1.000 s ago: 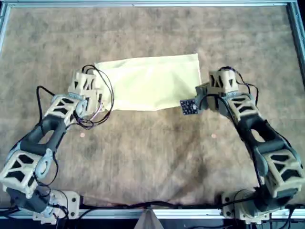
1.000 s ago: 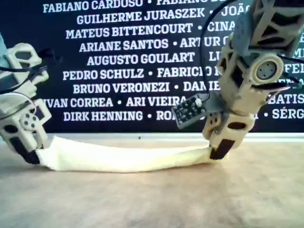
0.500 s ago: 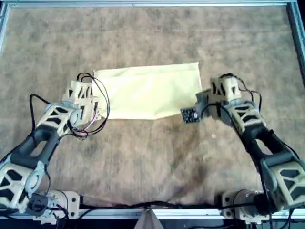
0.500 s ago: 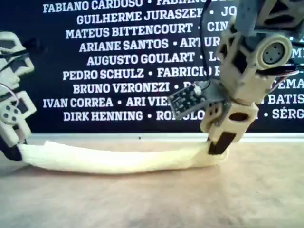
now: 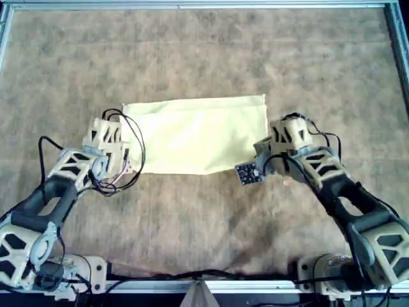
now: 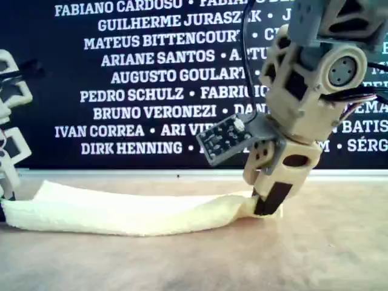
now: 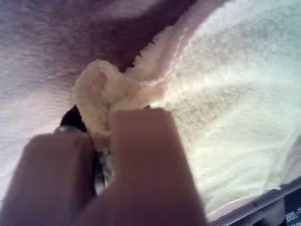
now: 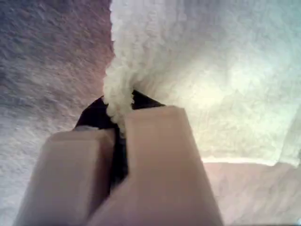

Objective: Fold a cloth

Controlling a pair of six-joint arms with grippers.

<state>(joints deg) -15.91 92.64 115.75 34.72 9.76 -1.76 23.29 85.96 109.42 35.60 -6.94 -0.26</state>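
Two grippers pinch the pale-yellow fabric cloth [image 5: 195, 135], which lies folded into a rectangle on the brown mottled table mat [image 5: 204, 217]. My first gripper [image 7: 101, 141] is clamped on a bunched corner; my second gripper [image 8: 120, 136] is clamped on another corner.

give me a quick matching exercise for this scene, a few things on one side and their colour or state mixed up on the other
Things:
1. cloth
2. table mat
3. my first gripper
4. back wall

Colour or state:
a. black with white printed names
b. shut on a bunched corner of fabric
c. brown and mottled, covering the work surface
d. pale yellow, lying doubled over on the mat

Pairs: 1-d, 2-c, 3-b, 4-a

My second gripper is also shut on a cloth corner, so b fits it too.
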